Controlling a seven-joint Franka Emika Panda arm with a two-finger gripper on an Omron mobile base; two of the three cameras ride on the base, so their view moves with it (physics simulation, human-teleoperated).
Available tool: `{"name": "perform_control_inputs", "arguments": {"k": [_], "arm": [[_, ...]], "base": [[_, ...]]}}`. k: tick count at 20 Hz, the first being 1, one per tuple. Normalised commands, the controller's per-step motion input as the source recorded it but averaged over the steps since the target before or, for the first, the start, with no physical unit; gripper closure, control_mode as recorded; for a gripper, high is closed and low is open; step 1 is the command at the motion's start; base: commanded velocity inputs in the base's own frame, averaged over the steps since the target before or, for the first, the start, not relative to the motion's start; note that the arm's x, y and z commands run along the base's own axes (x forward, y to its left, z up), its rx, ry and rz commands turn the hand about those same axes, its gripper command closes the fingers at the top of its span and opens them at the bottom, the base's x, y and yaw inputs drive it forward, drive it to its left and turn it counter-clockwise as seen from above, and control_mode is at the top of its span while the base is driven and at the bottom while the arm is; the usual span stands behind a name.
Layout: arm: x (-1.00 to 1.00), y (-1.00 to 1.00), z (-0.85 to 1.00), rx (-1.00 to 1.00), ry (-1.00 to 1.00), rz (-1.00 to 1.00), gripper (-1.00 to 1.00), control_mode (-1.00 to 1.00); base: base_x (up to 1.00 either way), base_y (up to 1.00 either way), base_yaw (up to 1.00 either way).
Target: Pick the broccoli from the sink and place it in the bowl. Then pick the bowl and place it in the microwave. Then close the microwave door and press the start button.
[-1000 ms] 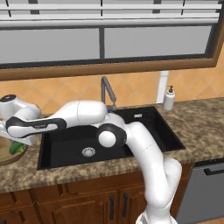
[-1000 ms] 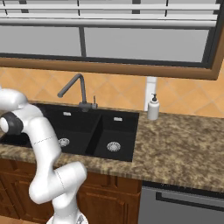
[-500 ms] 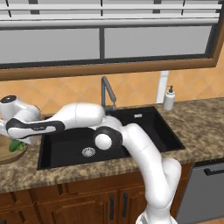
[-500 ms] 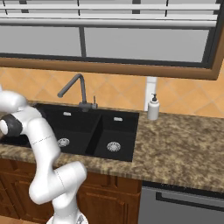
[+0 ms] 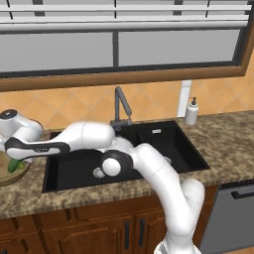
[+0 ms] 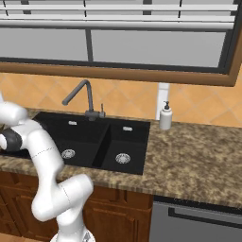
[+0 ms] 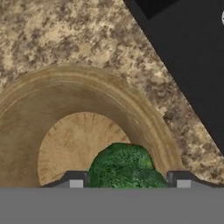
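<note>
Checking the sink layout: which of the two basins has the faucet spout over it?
The larger basin, on the left in the right base view. The faucet arcs out over it; the smaller basin lies beside, toward the soap dispenser.

Bowl (image 7: 65, 109): tan wood, matt, ring and radial grain visible. Broccoli (image 7: 124, 168): green, lumpy, rough-textured surface. Counter (image 6: 198, 156): speckled brown stone look, granite-like, slight sheen. Sink (image 5: 149, 149): black, smooth, matt; drains silver metal. Faucet (image 6: 80, 97): grey metal, satin. Cabinet fronts (image 5: 74, 228): dark brown wood. Soap dispenser (image 5: 192, 111): white, smooth.
</note>
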Motion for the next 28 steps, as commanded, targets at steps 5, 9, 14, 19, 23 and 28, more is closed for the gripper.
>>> {"name": "perform_control_inputs", "arguments": {"k": [5,9,14,19,23,28], "arm": [[0.1,0.02,-0.17,0.03,-0.02,0.0,-1.0,-1.0],[0.0,-0.27,0.0,0.06,0.0,0.0,-1.0,-1.0],[-0.37,-0.64,0.17,0.14,-0.02,0.0,-1.0,-1.0],[-0.56,-0.86,-0.07,0.18,0.04,0.0,-1.0,-1.0],[-0.42,-0.72,-0.26,0.13,0.08,0.06,-1.0,-1.0],[-0.12,-0.43,-0.07,0.16,0.09,0.14,-1.0,-1.0]], "base": [[0.0,0.0,0.0],[0.0,0.0,0.0],[0.0,0.0,0.0],[0.0,0.0,0.0],[0.0,0.0,0.0],[0.0,0.0,0.0]]}}
